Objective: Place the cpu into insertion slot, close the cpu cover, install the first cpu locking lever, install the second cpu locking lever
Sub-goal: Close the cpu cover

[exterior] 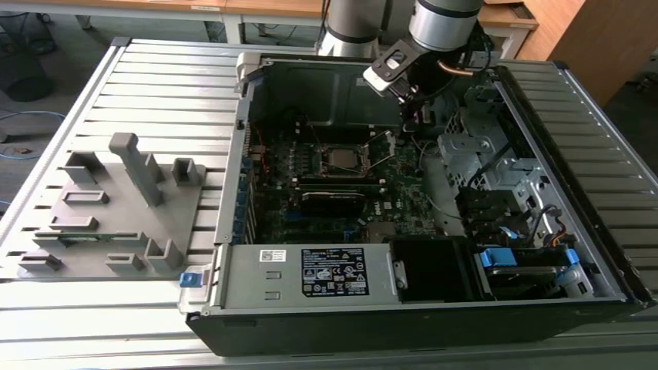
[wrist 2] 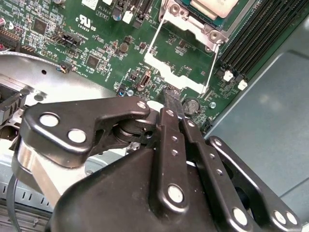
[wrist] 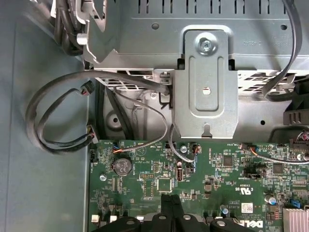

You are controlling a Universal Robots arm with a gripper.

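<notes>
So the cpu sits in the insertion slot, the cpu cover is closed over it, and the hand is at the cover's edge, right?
No. The second wrist view shows the cpu cover open, swung off the insertion slot. The cpu does sit in the slot, and the hand is at the cover's edge.

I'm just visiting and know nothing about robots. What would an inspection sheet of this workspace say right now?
Surface: slatted metal table, carrying an open computer case.
Job's things: the cpu sits in the insertion slot; the cpu cover is flipped open and the board shows through its window.
Clutter: grey holder fixture, at the exterior view's left of the case.
Grippers: the gripper is inside the case, fingers together, tips at the cover's free edge.
Cables: grey cable loops beside the board.
Surroundings: wooden desks beyond the table.
</notes>
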